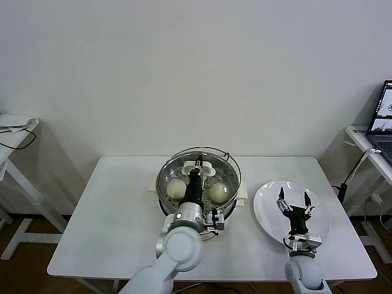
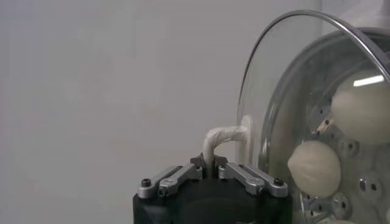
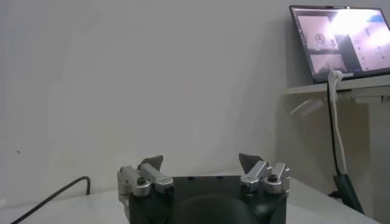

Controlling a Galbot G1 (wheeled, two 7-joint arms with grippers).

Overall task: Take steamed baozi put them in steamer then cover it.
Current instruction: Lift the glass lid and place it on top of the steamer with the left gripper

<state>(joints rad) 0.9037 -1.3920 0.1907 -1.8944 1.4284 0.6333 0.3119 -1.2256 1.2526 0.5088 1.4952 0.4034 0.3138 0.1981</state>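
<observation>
- The left gripper (image 1: 197, 166) has its jaws clenched on the white handle (image 2: 224, 137) of the cover (image 1: 199, 164); the left wrist view shows the handle's loop pinched right between the jaw tips.
- The cover hangs tilted, not flat: seen from the head, its glass disc lies over the steamer (image 1: 228, 197), which sits directly beneath the jaws, and the far rim looks raised.
- My judgement is that the coming move turns on levelling the disc so its metal rim meets the pot's rim all round; the handle's long axis runs across the jaws.
- The left arm alone is at the pot. The right gripper (image 1: 294, 204) hovers well apart to the side, jaws released and empty, over a white plate (image 1: 266, 197).
- Counted: two steamed baozi (image 1: 176, 187) show clearly on the perforated tray from the head, one to each side of the jaws; any others are hidden.
- One cover, one steamer, one plate, all on the white worktop (image 1: 116, 208).
</observation>
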